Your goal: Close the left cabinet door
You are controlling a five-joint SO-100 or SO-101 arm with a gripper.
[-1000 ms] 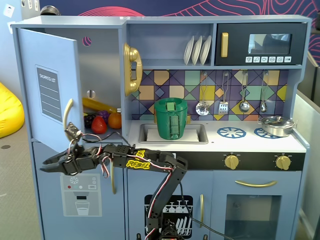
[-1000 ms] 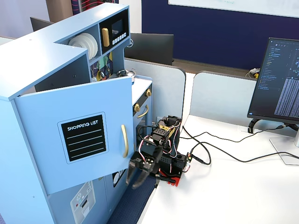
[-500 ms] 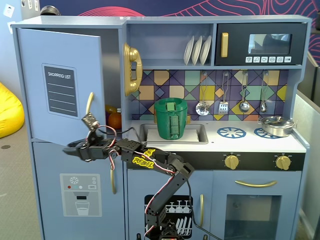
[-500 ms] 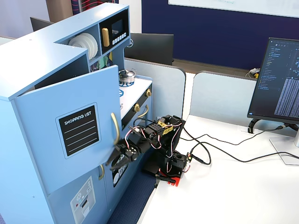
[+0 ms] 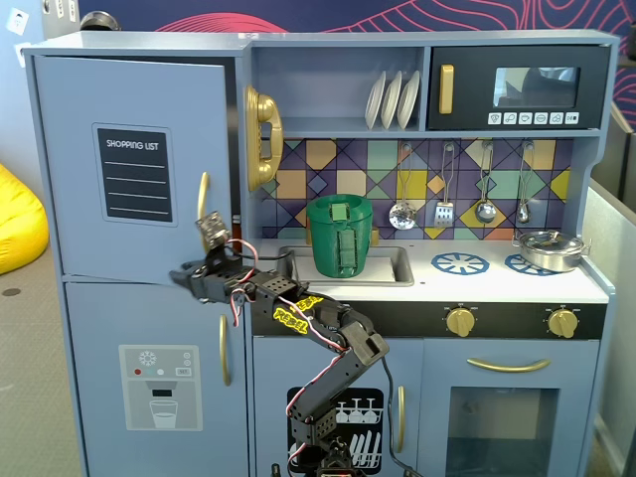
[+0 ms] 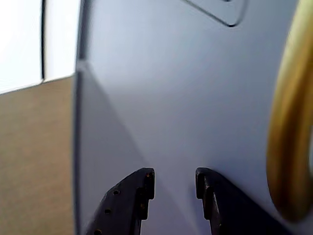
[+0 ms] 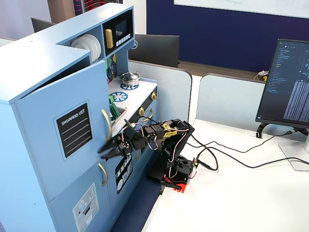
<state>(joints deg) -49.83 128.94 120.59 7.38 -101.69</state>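
The left cabinet door (image 5: 129,109) is a light-blue panel with a black "SHOPPING LIST" board (image 5: 133,173) and a curved gold handle (image 5: 203,209). It stands slightly ajar, with a dark gap along its right edge in a fixed view and a gap under the cabinet top in a fixed view (image 7: 38,145). My gripper (image 5: 182,279) is open and empty, with its tips close against the door's face near the lower edge, below the handle. In the wrist view my gripper (image 6: 174,178) points at the bare blue panel, with the gold handle (image 6: 288,122) at the right. It also shows in a fixed view (image 7: 104,150).
Below is the light-blue door with the water-dispenser graphic (image 5: 159,388). A gold toy phone (image 5: 263,134), a green basket (image 5: 340,234) in the sink, a steel pot (image 5: 547,248) and the black microwave (image 5: 517,87) lie to the right. A monitor (image 7: 289,82) and cables (image 7: 227,157) are on the white table.
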